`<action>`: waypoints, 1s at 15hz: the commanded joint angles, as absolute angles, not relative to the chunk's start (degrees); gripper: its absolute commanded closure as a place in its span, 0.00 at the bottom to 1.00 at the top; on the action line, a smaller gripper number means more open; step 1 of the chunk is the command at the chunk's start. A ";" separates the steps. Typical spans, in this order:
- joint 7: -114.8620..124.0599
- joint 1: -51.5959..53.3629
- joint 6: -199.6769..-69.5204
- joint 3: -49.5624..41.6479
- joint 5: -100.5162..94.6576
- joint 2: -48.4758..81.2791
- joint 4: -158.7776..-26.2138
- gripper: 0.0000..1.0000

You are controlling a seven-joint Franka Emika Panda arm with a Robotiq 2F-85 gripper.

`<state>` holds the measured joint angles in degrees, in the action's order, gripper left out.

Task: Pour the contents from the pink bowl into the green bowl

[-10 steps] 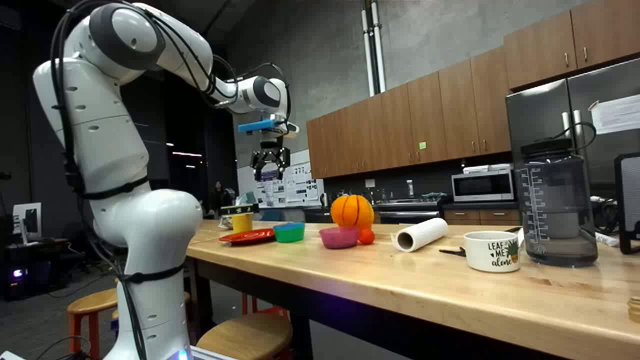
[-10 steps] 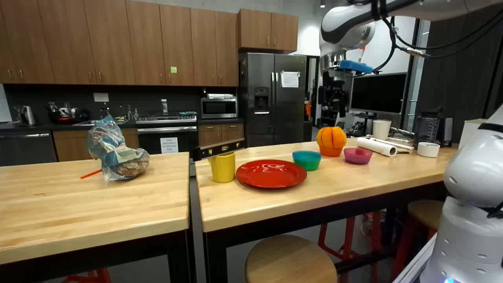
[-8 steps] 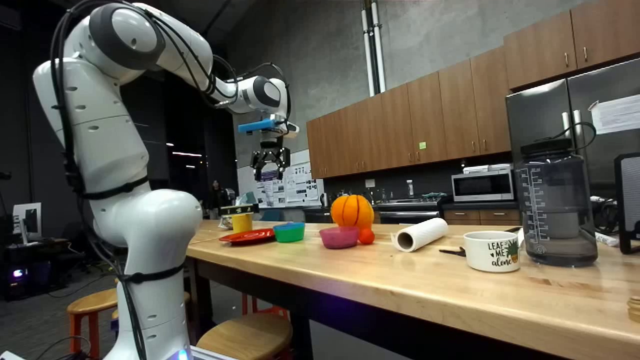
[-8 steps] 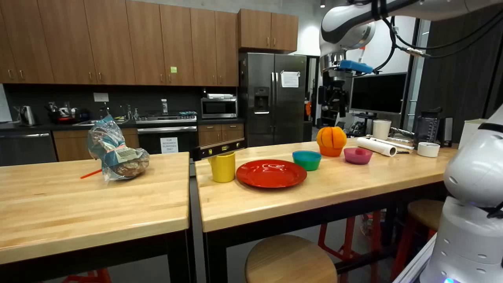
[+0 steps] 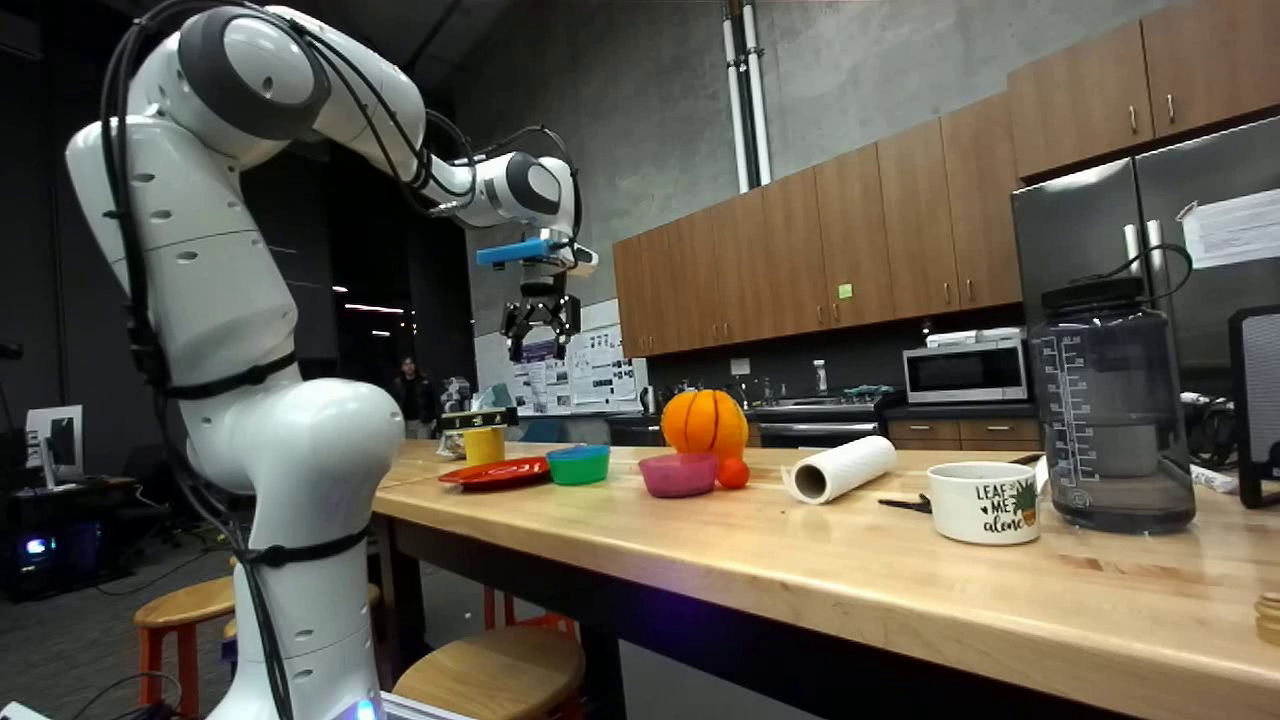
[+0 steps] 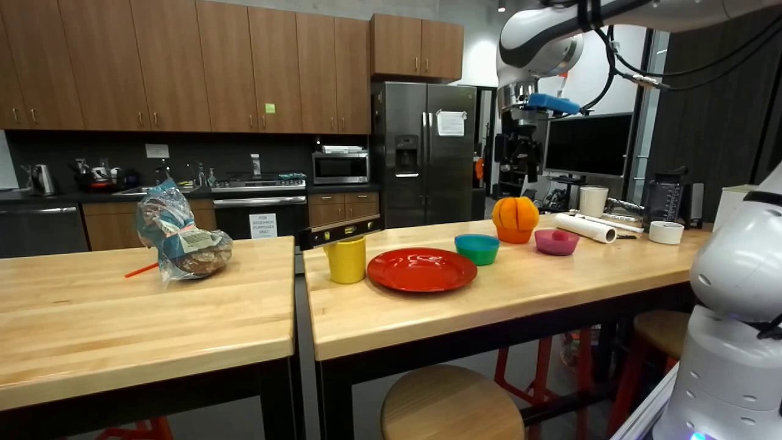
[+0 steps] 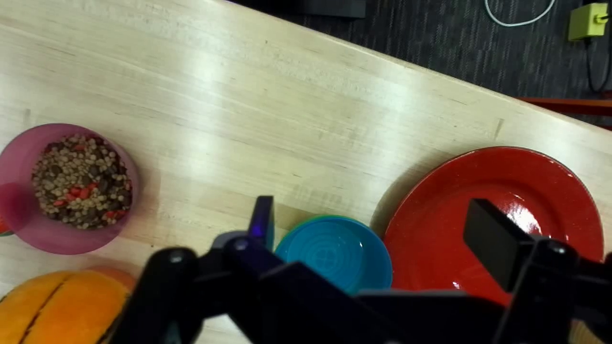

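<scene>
The pink bowl [image 5: 678,476] stands upright on the table, also in an exterior view [image 6: 556,244]. In the wrist view the pink bowl [image 7: 28,153] is at the left and holds grains [image 7: 79,179] with dark and red bits. The green bowl [image 5: 578,467] stands apart from it, also in an exterior view [image 6: 478,254]. In the wrist view the green bowl [image 7: 304,223] shows a thin green rim; its inside looks blue and empty, partly hidden by the gripper. My gripper [image 7: 377,229] is open and empty, high above the table in both exterior views [image 5: 539,345] [image 6: 518,165].
A red plate [image 6: 421,270] lies beside the green bowl. A yellow mug [image 6: 347,260] carries a spirit level [image 6: 339,231]. An orange ribbed ball [image 5: 704,421] and a small red ball [image 5: 733,473] are by the pink bowl. A paper roll [image 5: 842,470] and white cup [image 5: 985,503] lie farther along.
The arm, gripper and bowls have not visibly moved. A person in the far background has moved to the left in an exterior view.
</scene>
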<state>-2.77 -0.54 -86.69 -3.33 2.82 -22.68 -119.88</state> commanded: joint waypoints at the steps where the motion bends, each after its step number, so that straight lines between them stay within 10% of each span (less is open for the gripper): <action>1: -2.86 -1.35 -87.29 -3.60 3.15 -22.29 -119.61 0.00; 15: 3.09 -8.78 -98.85 -10.70 7.88 -18.73 -121.73 0.00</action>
<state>-0.04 -7.13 -95.19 -9.97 5.59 -19.69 -120.57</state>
